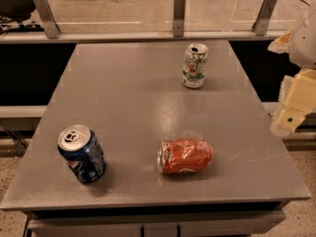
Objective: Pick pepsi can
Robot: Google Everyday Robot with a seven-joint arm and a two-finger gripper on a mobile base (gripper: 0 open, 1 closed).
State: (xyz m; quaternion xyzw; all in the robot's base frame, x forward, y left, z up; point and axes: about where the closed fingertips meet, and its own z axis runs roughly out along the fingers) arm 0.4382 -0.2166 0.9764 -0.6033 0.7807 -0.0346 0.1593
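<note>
The pepsi can (82, 153) is dark blue with a silver top and stands upright, leaning slightly, near the front left of the grey table (128, 98). My gripper (292, 113) is a cream-coloured piece at the right edge of the view, beyond the table's right side and far from the pepsi can. It holds nothing that I can see.
An orange-red can (185, 156) lies on its side at the front middle of the table. A dented white and green can (194, 66) stands at the back right. A rail with metal posts (178, 14) and a glass panel runs behind the table.
</note>
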